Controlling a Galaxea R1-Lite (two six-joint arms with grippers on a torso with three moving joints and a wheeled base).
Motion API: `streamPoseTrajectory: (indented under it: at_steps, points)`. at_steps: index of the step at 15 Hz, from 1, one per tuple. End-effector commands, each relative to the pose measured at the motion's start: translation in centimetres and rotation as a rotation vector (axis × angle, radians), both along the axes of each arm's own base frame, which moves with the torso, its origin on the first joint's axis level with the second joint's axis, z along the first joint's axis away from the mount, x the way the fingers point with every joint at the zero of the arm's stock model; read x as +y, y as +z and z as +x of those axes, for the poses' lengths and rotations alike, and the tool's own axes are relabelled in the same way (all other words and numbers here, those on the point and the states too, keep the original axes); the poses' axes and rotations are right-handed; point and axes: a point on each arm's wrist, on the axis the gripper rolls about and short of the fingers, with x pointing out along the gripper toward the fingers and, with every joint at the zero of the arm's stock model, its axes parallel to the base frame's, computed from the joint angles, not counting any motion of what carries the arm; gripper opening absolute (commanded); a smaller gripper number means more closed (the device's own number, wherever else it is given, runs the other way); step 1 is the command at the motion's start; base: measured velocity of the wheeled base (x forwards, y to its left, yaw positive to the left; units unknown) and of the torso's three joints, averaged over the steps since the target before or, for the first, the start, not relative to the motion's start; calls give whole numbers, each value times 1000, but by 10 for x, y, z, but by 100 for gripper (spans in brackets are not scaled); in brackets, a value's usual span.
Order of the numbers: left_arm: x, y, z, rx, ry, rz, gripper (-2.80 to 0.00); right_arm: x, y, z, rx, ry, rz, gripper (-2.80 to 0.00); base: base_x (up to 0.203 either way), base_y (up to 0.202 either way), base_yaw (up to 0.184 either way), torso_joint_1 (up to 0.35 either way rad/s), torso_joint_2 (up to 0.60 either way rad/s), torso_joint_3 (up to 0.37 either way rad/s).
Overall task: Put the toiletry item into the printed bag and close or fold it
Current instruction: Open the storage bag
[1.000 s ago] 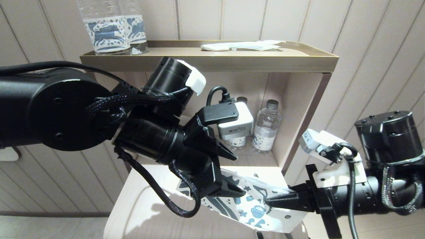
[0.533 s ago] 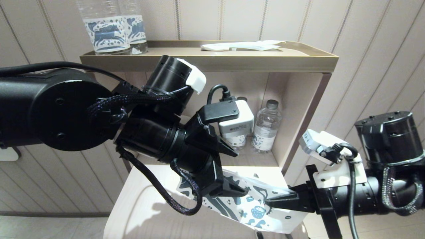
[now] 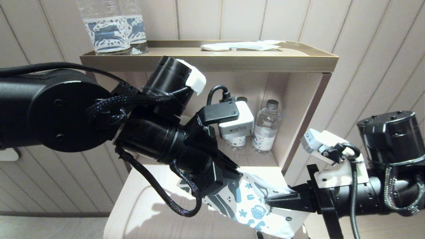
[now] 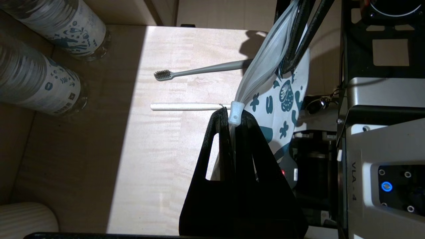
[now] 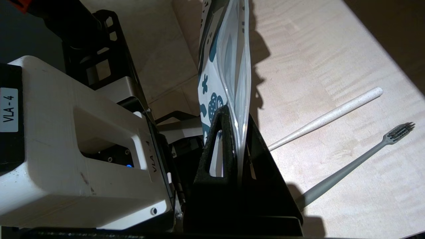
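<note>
Together, the left gripper [image 4: 234, 119], pinched on the slider end of the printed bag [image 3: 252, 202], and the right gripper [image 5: 237, 132], clamped on its opposite end, hold the pouch above the pale wooden table [image 4: 159, 149], where the grey toothbrush [image 4: 199, 70] lies beside a white stick [image 4: 189, 106].

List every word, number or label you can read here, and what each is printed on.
"VLA-4": label on the white camera housing beside the right gripper.
"VLA-4": repeated along that housing's edge.
"VLA · 4": on the white housing seen past the left gripper.
Bottle labels: print too small to read.
The printed bag: pictures only, no words.
</note>
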Motion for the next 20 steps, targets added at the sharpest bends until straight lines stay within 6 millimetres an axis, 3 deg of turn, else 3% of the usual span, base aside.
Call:
streamPoseTrajectory:
  at_steps: [1,15,20]
  points:
    - [-1,0,0,0,-5,1,-280,0,-1,0,0,6,0,-280,0,0,0,0,0,0]
    - [21,-6,-9,18,21,30,-280,-9,-3,-10,2,-14,-1,-280,0,0,0,0,0,0]
    - [43,-7,-6,11,68,41,-280,-11,-3,-13,0,-16,0,-280,0,0,0,0,0,0]
